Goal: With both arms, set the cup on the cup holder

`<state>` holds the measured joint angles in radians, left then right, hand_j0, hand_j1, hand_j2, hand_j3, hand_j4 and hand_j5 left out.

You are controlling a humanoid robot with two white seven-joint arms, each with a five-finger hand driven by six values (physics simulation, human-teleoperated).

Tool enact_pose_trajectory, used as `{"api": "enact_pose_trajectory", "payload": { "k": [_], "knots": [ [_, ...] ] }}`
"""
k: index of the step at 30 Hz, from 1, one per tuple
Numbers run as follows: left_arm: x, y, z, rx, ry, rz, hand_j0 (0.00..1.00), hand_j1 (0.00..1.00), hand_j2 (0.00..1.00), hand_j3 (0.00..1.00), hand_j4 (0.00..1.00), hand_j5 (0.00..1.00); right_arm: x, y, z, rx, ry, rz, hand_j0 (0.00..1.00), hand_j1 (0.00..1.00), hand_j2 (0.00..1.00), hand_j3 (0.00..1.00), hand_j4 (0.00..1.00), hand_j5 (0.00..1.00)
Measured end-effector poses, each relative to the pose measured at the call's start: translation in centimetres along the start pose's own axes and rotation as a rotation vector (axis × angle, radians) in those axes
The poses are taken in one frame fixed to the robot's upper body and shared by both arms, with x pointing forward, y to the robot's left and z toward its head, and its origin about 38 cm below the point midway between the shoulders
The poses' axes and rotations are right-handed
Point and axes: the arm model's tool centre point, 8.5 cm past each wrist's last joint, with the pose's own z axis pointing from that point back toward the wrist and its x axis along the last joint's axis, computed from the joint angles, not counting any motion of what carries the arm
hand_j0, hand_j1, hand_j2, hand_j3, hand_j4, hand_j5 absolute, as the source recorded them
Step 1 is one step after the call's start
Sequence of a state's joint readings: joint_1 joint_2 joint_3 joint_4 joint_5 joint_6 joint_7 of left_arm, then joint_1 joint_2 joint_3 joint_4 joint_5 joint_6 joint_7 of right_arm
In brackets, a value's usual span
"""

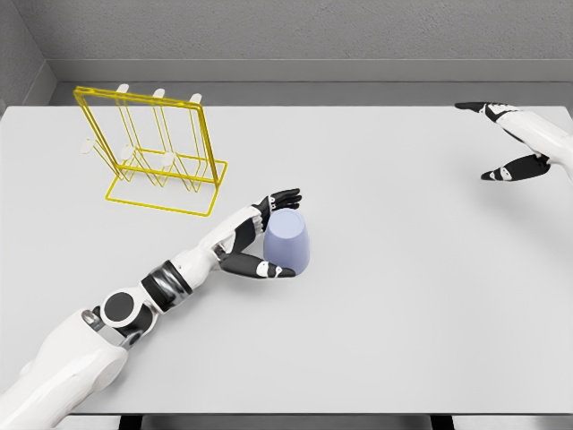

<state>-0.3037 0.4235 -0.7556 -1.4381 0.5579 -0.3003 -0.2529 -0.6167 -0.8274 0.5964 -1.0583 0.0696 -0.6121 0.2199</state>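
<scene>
Grey table [403,313] — on it a yellow wire rack [158,148] and a lilac cup [288,241].

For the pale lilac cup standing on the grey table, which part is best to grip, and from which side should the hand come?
Grip the pale lilac cup around its smooth side wall, coming from its left, as the left hand does: thumb in front, fingers behind. It seems to stand upside down, narrower end up, and shows no handle, so the wall is probably the only good hold. The right hand hovers far away.

One view only, from the robot's head; it looks down and forward over the white table [403,313], from quite near; the far wall shows at the top edge; the near table edge lies along the bottom.
</scene>
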Motion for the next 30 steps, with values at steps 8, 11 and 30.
{"api": "enact_pose_trajectory", "payload": {
  "k": [8, 11, 30],
  "knots": [
    [0.01, -0.18, -0.18, 0.003, -0.005, 0.008, 0.82, 0.82, 0.82, 0.82, 0.82, 0.82, -0.03, -0.08, 0.00, -0.004, 0.001, -0.001, 1.00, 1.00, 1.00, 1.00, 1.00, 1.00],
    [0.02, -0.22, -0.20, 0.002, -0.005, 0.007, 0.76, 0.76, 0.76, 0.76, 0.76, 0.76, -0.03, -0.12, 0.01, -0.006, 0.001, -0.001, 1.00, 1.00, 1.00, 1.00, 1.00, 1.00],
    [0.06, -0.23, -0.20, -0.003, -0.008, 0.009, 0.47, 0.47, 0.47, 0.47, 0.47, 0.47, -0.21, -0.11, 0.10, -0.007, 0.007, -0.004, 1.00, 1.00, 1.00, 1.00, 1.00, 1.00]
  ]
}}
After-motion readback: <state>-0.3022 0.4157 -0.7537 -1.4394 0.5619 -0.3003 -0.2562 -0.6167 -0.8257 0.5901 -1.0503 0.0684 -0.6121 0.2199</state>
